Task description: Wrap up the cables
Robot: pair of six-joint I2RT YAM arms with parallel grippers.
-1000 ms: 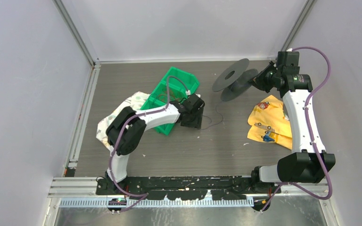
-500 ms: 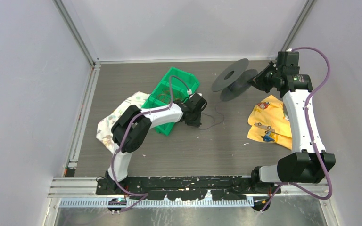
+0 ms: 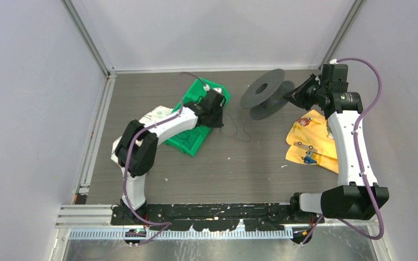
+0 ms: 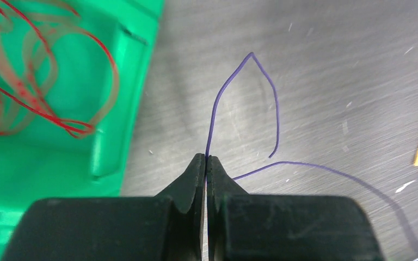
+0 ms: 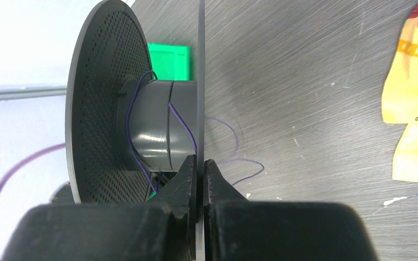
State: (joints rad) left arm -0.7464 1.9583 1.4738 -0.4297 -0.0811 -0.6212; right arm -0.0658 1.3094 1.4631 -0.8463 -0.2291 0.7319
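A very thin dark purple cable (image 4: pixel 213 111) rises from between the fingertips of my left gripper (image 4: pixel 206 159), which is shut on it; its free end curls back down over the table. From the top view that gripper (image 3: pixel 216 120) hangs beside the green bin, and the cable (image 3: pixel 243 134) trails right toward the black spool (image 3: pixel 264 92). My right gripper (image 5: pixel 200 160) is shut on the spool's thin near flange (image 5: pixel 200 81). A loose turn or two of the cable (image 5: pixel 133 117) runs round the grey hub (image 5: pixel 152 125). In the top view my right gripper (image 3: pixel 293 97) is at the spool's right side.
A green bin (image 3: pixel 188 140) under the left arm holds red and brownish cables (image 4: pixel 32 103). A patterned cloth (image 3: pixel 121 144) lies left of it. Yellow cloth (image 3: pixel 310 138) lies under the right arm. White walls and metal rails close in the table.
My left gripper closed on the cable and moved back and left, toward the bin. The right gripper and spool shifted slightly left.
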